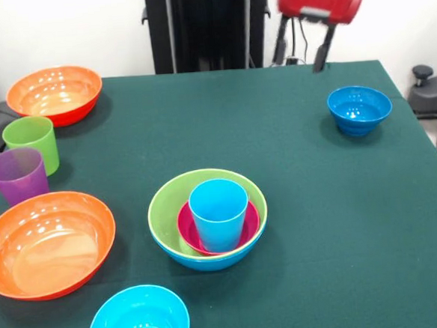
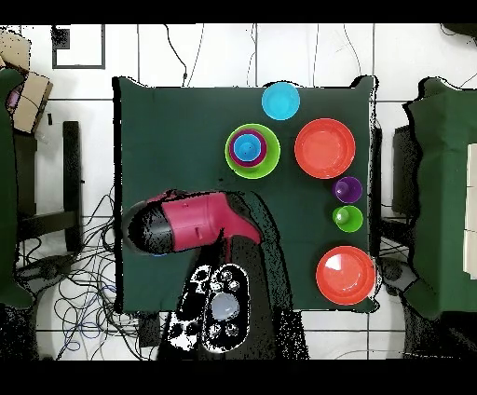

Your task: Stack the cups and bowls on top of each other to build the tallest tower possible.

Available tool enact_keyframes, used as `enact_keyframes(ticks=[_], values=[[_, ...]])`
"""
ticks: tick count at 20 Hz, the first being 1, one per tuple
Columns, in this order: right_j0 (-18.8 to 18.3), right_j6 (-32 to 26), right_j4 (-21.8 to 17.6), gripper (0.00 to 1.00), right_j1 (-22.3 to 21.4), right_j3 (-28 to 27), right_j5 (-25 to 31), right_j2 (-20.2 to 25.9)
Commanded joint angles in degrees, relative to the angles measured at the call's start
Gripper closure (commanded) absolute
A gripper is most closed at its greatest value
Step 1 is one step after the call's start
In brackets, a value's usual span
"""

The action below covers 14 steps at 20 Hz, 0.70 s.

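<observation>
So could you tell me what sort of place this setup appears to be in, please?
Probably a robotics lab: a robot arm reaches over a table under green cloth, loose cables trail across a tiled floor, and bright plastic bowls sit laid out as props.

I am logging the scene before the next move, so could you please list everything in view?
tower: one; blue bowl, lime green bowl, magenta bowl, light blue cup nested; table centre.
orange bowls: two; one beside the tower, one at the far corner.
green cup, purple cup: one each; between the orange bowls.
cyan bowl: one; near edge.
dark blue bowl: one; alone, opposite side.
table: one; dark green.
arm: one; red and black, above the table.
</observation>
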Motion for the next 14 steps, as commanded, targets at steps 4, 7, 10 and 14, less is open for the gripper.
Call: enact_keyframes(ticks=[4,7,10,14], values=[[-0.4,8.8,-0.5,0.0,15.9,0.0,-14.1,1.4],[1.9,10.1,0.3,0.0,18.2,-0.8,-15.4,-0.8],[6.5,12.7,3.1,0.0,17.1,-0.8,-12.2,-4.1],[11.5,15.8,8.6,0.0,14.9,-0.3,-8.6,-5.3]])
